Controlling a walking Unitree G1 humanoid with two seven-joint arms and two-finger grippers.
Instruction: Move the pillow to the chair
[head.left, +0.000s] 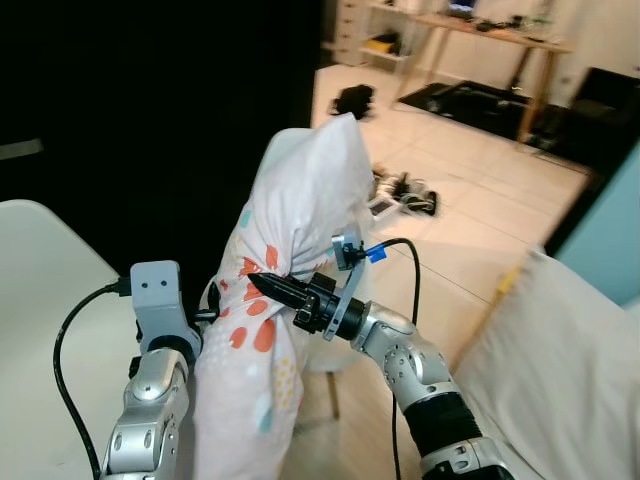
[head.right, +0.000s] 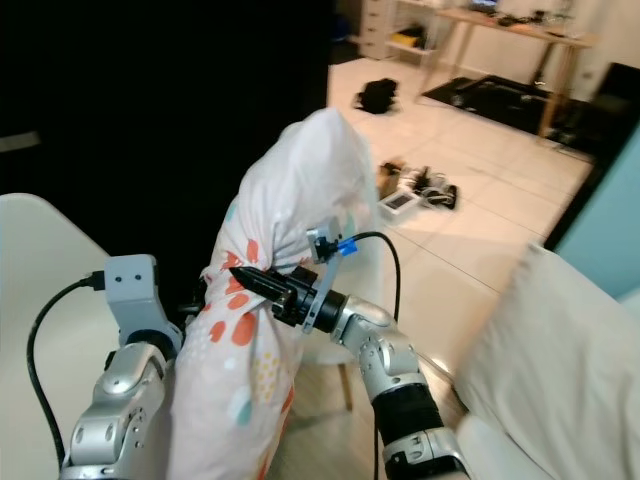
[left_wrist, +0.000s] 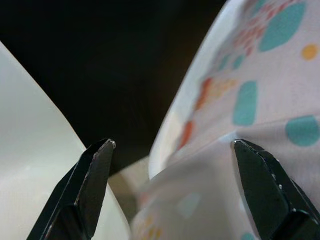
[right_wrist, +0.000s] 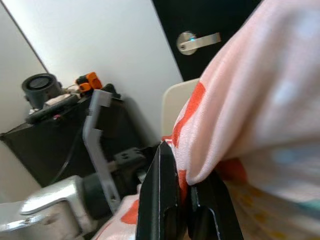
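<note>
The pillow (head.left: 300, 210), white with orange, teal and yellow spots, stands upright between my two arms. My right gripper (head.left: 258, 283) is shut on a fold of its cover at mid-height; the right wrist view shows the fabric pinched between the black fingers (right_wrist: 165, 200). My left gripper (left_wrist: 172, 144) is open against the pillow's other side, with spotted cloth lying between and behind its spread fingers. Its wrist (head.left: 160, 300) presses up beside the pillow. A white chair seat (head.left: 330, 365) on a wooden leg (head.left: 332, 395) shows just behind and below the pillow.
A white rounded surface (head.left: 40, 320) lies at my left. A pale cushion (head.left: 560, 370) fills the lower right. A dark door is behind the pillow. On the tiled floor beyond are small clutter (head.left: 402, 192), a black bag (head.left: 353, 100) and a wooden table (head.left: 490, 35).
</note>
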